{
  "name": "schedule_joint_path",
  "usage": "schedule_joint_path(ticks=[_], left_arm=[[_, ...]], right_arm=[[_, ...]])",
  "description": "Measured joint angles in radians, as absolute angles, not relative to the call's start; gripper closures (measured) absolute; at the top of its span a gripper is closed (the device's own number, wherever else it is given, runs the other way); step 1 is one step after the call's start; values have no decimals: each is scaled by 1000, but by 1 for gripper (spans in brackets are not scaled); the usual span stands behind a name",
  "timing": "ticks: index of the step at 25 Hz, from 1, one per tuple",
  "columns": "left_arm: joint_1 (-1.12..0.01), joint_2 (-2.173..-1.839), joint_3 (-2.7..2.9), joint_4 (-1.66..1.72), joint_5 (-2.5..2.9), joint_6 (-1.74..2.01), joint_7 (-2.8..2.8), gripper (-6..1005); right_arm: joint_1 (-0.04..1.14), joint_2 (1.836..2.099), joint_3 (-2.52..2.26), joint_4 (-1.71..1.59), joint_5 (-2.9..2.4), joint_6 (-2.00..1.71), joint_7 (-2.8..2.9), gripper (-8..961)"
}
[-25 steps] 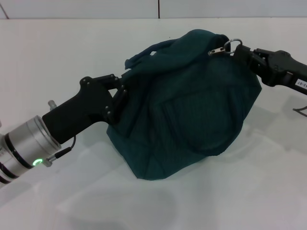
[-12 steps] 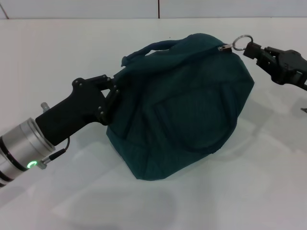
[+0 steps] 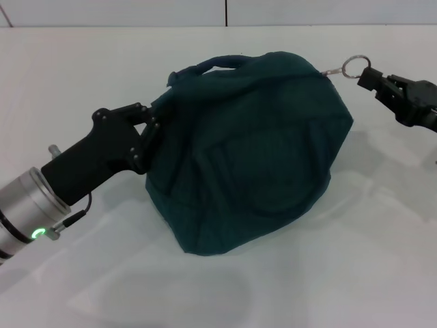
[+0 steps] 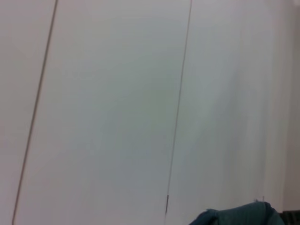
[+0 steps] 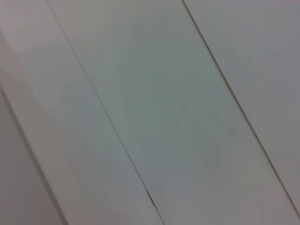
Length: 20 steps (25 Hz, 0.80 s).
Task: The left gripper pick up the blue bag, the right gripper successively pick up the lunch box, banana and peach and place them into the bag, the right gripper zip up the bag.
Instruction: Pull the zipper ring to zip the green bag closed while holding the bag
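The blue bag [image 3: 252, 150] bulges in the middle of the white table, stretched between both arms. My left gripper [image 3: 151, 127] is shut on the bag's left edge, just below the handle [image 3: 205, 68]. At the bag's upper right corner, my right gripper [image 3: 369, 76] is shut on the zipper pull's metal ring [image 3: 353, 66], drawn out past the corner. A corner of the bag [image 4: 234, 217] shows in the left wrist view. The lunch box, banana and peach are out of view. The right wrist view holds only pale wall panels.
The white table [image 3: 321, 273] stretches around the bag, with a wall seam [image 3: 226, 12] at the back. A faint shadow lies on the table in front of the bag.
The right gripper has pulled the zipper ring rightward, away from the bag. The left gripper has shifted left with the bag's edge, and the bag now sits tauter.
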<state>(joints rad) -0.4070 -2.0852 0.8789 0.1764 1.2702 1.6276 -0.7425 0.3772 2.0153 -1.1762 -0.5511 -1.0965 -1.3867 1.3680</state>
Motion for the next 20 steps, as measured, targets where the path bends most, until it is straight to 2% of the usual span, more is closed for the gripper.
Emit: schedule_joint_path(ticks=[20], left_arm=[[-408,-2082,879,190,1245,1629,-743,948]], right_arm=[[351,2006,-1156,-470,-1106,-1377,1351,952]])
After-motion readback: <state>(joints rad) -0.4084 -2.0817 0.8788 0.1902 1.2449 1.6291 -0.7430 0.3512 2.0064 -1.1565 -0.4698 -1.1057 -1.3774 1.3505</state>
